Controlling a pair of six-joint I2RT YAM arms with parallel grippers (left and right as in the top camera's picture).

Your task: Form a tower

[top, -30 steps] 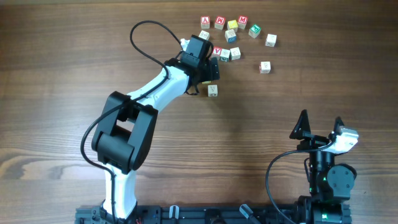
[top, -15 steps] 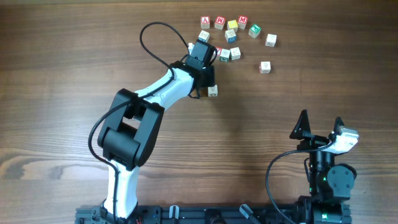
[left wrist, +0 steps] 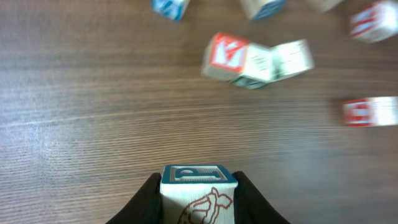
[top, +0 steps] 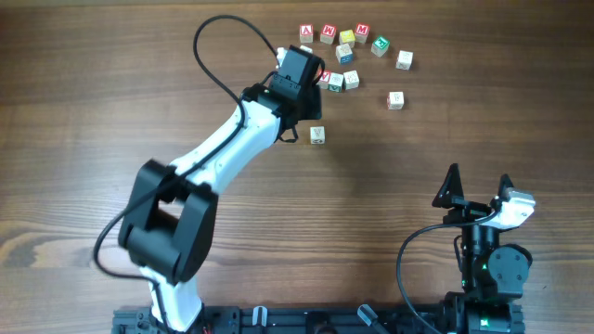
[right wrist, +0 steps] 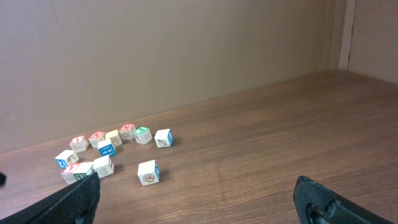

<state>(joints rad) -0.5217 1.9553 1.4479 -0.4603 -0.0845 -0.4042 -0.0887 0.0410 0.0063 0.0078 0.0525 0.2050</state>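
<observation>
- A brown wood-grain table [top: 111,83] fills the overhead view; seen from the right wrist, a plain beige wall [right wrist: 155,50] rises behind its far edge
- The left arm [top: 223,148] reaches from the near edge across to the far side, its wrist over the near-left fringe of the cubes; the right arm [top: 487,264] sits folded at the near right corner, well apart from all of them
- The right gripper [right wrist: 196,183] stands wide open, with nothing between its fingers
- A scatter of loose cubes [top: 362,32] with red, green, blue and yellow faces lies along the far side
- The tower [top: 317,135] stands alone, just on the near side of that scatter and beside the left wrist; from straight above it shows only one pale cream face with a faint mark, so I cannot tell how many cubes high it is
- The left gripper [left wrist: 199,202] is clamped on a P cube [left wrist: 199,175], blue letter up, with dark fingers [left wrist: 144,202] flat against two opposite sides; it is lifted clear of the table
- Handling, as I judge it: small wooden cubes are light, stiff and smooth-sided, so a square pinch on opposite faces should hold — but the tower looks tippy, so come down from straight above and let go gently
</observation>
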